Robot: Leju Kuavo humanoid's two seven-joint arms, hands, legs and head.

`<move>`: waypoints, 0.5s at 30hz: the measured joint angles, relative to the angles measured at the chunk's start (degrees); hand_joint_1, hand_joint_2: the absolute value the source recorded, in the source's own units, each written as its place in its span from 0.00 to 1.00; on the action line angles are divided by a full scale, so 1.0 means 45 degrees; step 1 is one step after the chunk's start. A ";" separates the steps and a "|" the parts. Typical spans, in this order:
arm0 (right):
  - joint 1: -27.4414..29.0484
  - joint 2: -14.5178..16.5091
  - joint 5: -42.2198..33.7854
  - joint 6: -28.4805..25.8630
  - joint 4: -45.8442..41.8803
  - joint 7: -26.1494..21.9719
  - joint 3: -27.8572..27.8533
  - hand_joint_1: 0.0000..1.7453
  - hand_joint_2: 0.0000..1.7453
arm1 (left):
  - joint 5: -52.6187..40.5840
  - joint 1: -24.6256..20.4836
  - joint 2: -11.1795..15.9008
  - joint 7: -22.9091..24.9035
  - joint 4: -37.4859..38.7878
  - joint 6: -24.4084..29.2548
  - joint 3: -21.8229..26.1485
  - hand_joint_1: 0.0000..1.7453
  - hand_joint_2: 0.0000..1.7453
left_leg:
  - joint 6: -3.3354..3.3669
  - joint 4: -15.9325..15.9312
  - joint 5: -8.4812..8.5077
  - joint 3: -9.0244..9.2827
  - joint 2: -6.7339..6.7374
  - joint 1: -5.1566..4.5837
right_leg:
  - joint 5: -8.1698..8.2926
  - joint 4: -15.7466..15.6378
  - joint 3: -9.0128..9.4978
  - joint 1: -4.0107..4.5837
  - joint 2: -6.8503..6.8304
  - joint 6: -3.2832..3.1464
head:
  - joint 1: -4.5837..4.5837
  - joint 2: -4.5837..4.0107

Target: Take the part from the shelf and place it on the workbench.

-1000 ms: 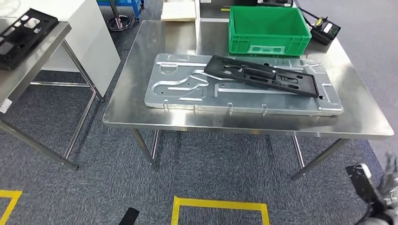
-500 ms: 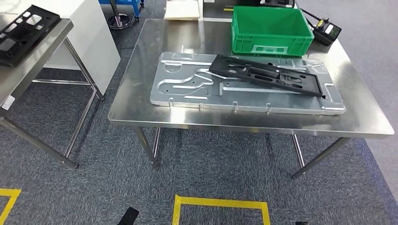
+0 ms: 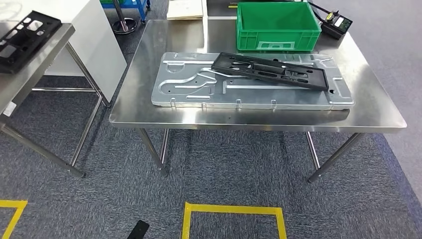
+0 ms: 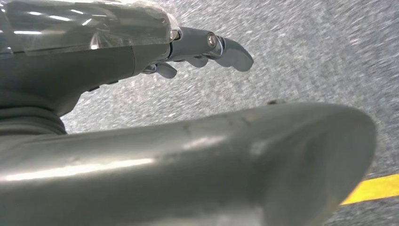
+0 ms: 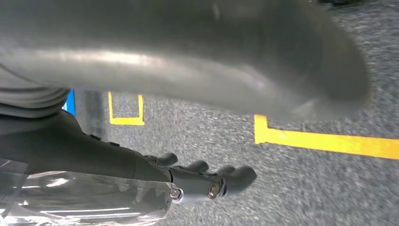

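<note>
**Steel benches, black parts, one green crate**

Steel side table (image 3: 37, 62), far left in the head view: carries a black perforated part (image 3: 22, 40) lying flat on its top, partly cut off by the picture's edge. A white cabinet (image 3: 99, 37) stands just behind and beside it.

Grey carpet floor (image 3: 224, 174): yellow tape outline (image 3: 233, 219) marked in front of the main bench, a second yellow corner (image 3: 12, 211) at lower left, and the dark tip of the left hand showing between them, above the floor.

Stainless workbench (image 3: 149, 107), centre: holds a large silver pressed-metal panel (image 3: 199, 89) lying flat along its front half. A long black frame-like part (image 3: 271, 71) lies on top of the panel, slanted across its right-hand half, fully resting on it.

Green plastic crate (image 3: 277, 35), behind the panel toward the bench's back edge, just beside the panel's rear rim. Its interior appears empty as far as the view reaches. A cream flat item (image 3: 186, 10) lies at the bench's back left, and a small black device with a yellow-green label (image 3: 337, 25) sits at the back right, next to the crate.

Left hand (image 4: 188, 49), left wrist view: hangs over the carpet, fingers gently curved and apart, holding nothing. A yellow floor stripe (image 4: 374, 188) shows nearby.

Right hand (image 5: 202, 181), right wrist view: likewise over the carpet, fingers loosely extended side by side with gaps, grasping nothing. Yellow floor tape (image 5: 324, 141) runs beyond it.
</note>
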 joint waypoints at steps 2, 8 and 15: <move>0.0011 0.0078 0.0075 0.0011 0.0012 0.0005 0.0000 0.00 0.00 | -0.0039 -0.0009 0.0002 0.0023 0.0000 0.0000 0.0000 0.00 0.00 | -0.0062 0.1636 -0.1112 -0.0420 0.0000 0.0017 | 0.0223 0.0017 -0.0317 0.0044 -0.0010 -0.0061 | 0.0000 0.0000; 0.0016 0.0205 0.0514 0.0008 0.0034 0.0079 0.0084 0.00 0.00 | -0.0080 -0.0106 0.0009 0.0070 -0.0005 0.0013 0.0000 0.00 0.00 | 0.0147 -0.1287 -0.0488 0.2239 -0.0012 -0.0035 | 0.0899 0.0129 -0.1078 0.0119 0.0009 0.0116 | 0.0002 0.0000; 0.0083 0.0261 0.0887 -0.0004 0.0093 0.0200 0.0282 0.00 0.00 | -0.0107 -0.0120 0.0013 0.0093 -0.0005 0.0039 0.0013 0.00 0.00 | 0.0671 -0.1954 0.0501 0.1870 0.0082 -0.0036 | 0.0008 0.0871 -0.1483 0.0026 0.0051 0.0611 | 0.0006 0.0000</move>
